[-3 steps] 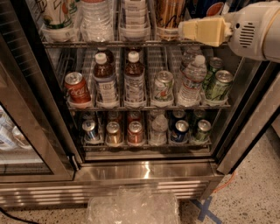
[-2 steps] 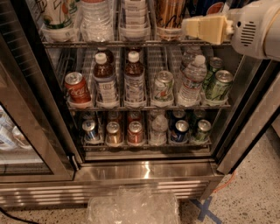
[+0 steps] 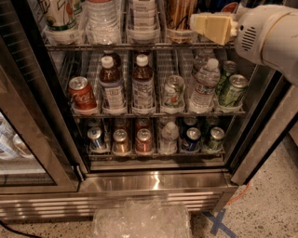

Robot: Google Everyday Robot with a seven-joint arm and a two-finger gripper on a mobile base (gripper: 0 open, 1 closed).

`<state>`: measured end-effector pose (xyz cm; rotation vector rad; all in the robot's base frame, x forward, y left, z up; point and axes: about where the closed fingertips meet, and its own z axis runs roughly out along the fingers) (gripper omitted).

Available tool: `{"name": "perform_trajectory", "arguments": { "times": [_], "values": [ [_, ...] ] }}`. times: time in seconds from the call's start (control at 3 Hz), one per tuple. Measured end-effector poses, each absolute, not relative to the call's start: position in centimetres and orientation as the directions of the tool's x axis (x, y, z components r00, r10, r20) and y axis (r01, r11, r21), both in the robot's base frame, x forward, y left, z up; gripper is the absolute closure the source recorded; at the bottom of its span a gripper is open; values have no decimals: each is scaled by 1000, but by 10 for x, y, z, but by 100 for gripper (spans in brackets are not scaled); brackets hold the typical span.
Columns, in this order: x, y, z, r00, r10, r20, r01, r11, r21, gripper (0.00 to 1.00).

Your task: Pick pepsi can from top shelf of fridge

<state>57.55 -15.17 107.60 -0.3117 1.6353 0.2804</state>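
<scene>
Camera view shows the reach step: the gripper (image 3: pixel 201 24) hangs at the right end of the top shelf (image 3: pixel 139 46) of the open fridge (image 3: pixel 153 182), level with its front rail and just right of a brown container (image 3: pixel 179 14); whether it is apart or closed I cannot tell. Only a dark blue sliver with a red patch shows behind it at the upper edge, which I take for the pepsi can (image 3: pixel 219 6). Next it likely needs to go farther in, around the can's sides, clear of the rail.
</scene>
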Motion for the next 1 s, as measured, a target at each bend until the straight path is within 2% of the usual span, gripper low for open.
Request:
{"name": "perform_trajectory", "arguments": {
  "times": [1.0],
  "values": [
    [585, -173, 1076, 13, -41, -999, -218, 975, -43, 31]
  ]
}}
